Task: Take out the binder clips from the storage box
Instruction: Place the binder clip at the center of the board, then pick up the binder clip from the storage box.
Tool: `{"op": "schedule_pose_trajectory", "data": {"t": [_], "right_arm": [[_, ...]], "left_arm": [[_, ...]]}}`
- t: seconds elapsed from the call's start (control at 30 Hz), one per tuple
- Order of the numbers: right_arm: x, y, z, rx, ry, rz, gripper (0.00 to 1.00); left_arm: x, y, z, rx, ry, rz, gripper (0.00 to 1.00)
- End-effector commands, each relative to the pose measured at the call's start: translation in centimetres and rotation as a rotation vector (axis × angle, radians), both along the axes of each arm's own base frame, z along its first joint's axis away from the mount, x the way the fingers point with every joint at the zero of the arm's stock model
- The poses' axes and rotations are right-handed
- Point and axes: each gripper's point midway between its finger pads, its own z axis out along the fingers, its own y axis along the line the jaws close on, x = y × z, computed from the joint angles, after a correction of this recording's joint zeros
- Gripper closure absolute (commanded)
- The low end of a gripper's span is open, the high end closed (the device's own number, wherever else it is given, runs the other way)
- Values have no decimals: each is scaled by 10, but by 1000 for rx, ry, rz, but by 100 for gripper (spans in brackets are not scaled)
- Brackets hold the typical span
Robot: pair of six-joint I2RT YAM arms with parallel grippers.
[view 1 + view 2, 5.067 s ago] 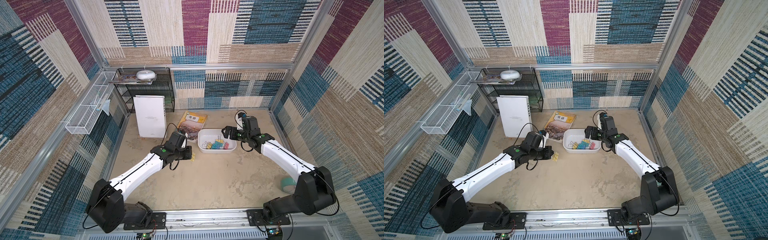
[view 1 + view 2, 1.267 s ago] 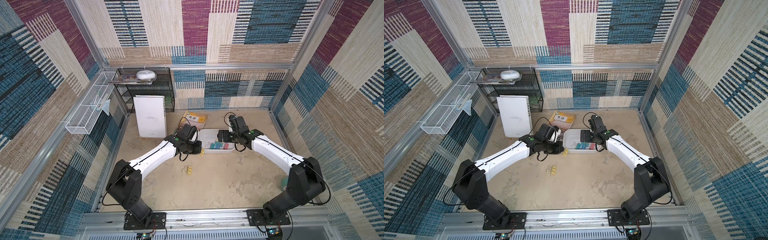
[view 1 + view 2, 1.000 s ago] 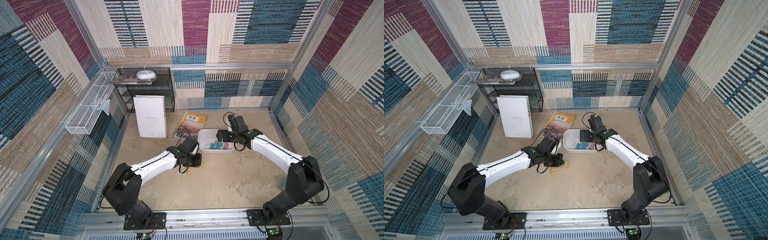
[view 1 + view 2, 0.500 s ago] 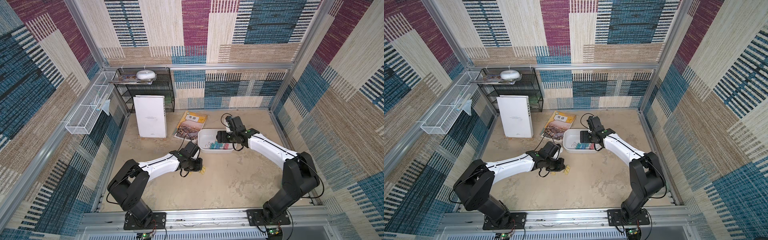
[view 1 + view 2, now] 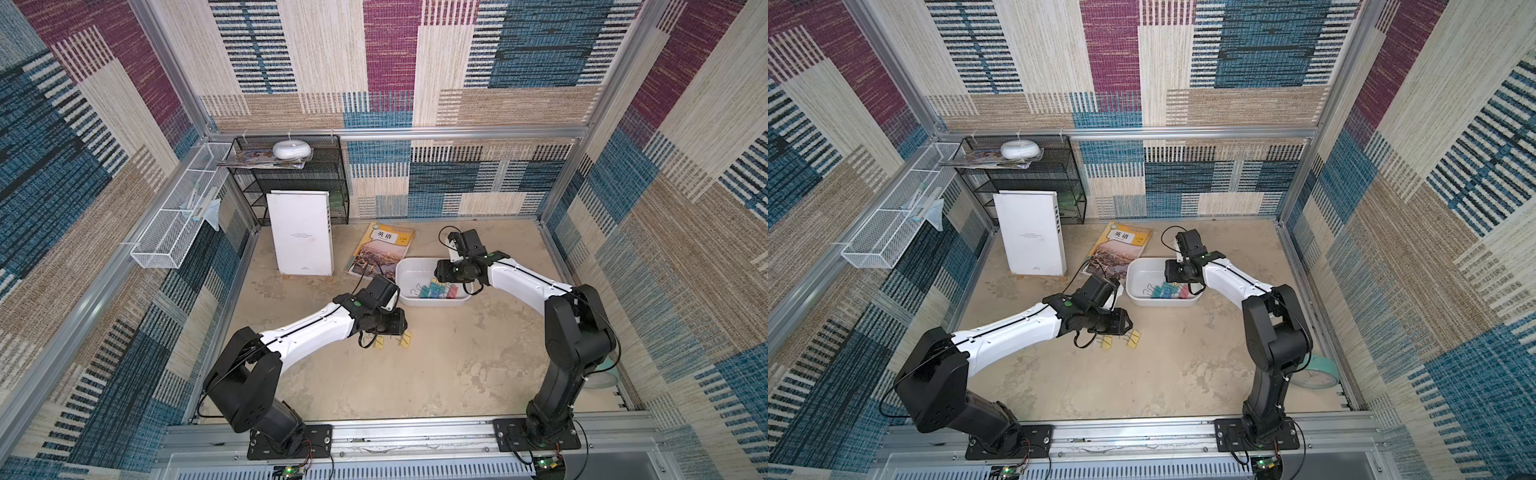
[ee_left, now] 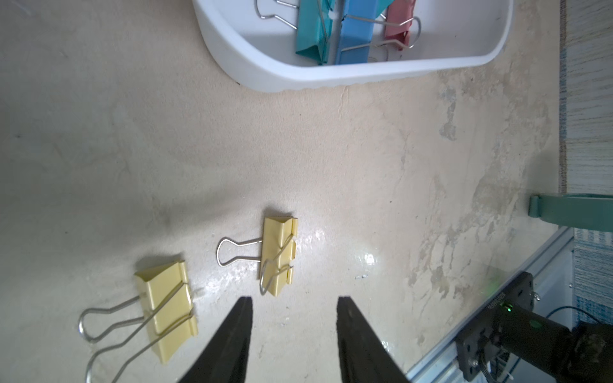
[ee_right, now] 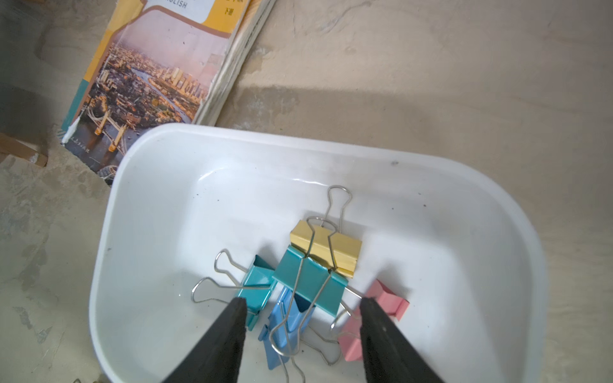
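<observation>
Your left pincer stands open, nothing between its black fingers, low over the beige stone-look tabletop. Two yellow binder clips with silver wire handles lie there, outside the box. The nearer yellow clip is just ahead of the fingertips, and the farther yellow clip lies to one side, apart from it.

Your right pincer is open too, its fingers straddling the pile in the shallow white plastic storage box; you cannot tell whether they touch a clip. In that pile a third yellow clip lies against a teal clip. A second teal clip, a blue clip and a pink clip crowd around them. The box sits just beside a paperback book with a city photo cover.
</observation>
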Motion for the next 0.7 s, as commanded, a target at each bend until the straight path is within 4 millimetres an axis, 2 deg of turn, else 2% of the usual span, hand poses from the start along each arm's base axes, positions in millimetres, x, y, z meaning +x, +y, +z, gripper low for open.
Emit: {"op": "schedule_pose_trajectory", "data": {"t": [0.0,0.23,0.37,0.67], "right_arm": [[9,4,-3,26,-4,25,44],[23,4,-16,57,22,30,50],[26,4,-24,66,37,33,59],[33,9,-31,78,37,50,66]], "left_arm": [[4,7,11,38,-34,-3,54],[10,5,29,40,-67,-13,54],[13,6,31,48,-77,-15,54],[18,8,35,49,-84,-12,54]]}}
